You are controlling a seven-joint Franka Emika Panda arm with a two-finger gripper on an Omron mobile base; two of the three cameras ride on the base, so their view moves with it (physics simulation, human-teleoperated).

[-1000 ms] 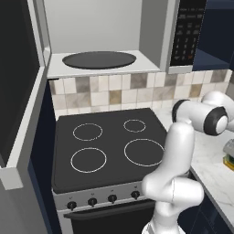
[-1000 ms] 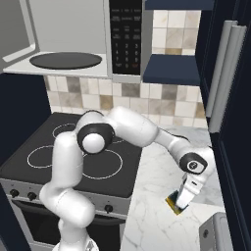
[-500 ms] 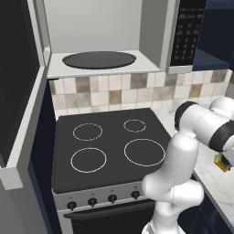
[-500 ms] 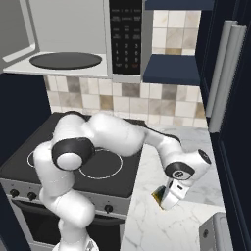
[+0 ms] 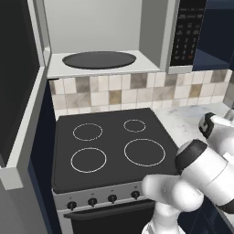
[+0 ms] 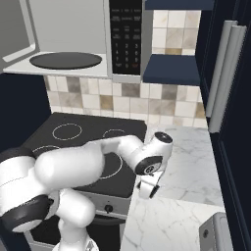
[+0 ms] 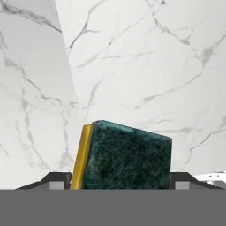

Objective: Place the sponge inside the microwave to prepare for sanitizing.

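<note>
The sponge [image 7: 126, 159] lies roughly flat between my fingertips, its dark green scouring face toward the camera and a yellow strip on its left. My gripper [image 7: 120, 180] is shut on it, hanging above the white marble counter [image 7: 132, 66]. From the right base camera, the gripper [image 6: 148, 188] hangs low over the counter's left edge, beside the stove. The microwave [image 5: 151, 27] sits above the stove with its door [image 5: 18, 91] swung open to the left. Its pale cavity and dark turntable [image 5: 99, 59] are exposed, well above and left of the gripper.
A black stove [image 5: 114, 146] with four white rings lies under the microwave [image 6: 126, 34]. The marble counter [image 6: 186, 162] runs to the right of it. A dark tall cabinet with a long pale handle [image 6: 225, 78] bounds the right side. A grey object's corner [image 6: 215, 235] sits at the counter's near right.
The arm has swung left with the sponge in its grip, from over the right part of the counter to the counter's edge by the stove.
</note>
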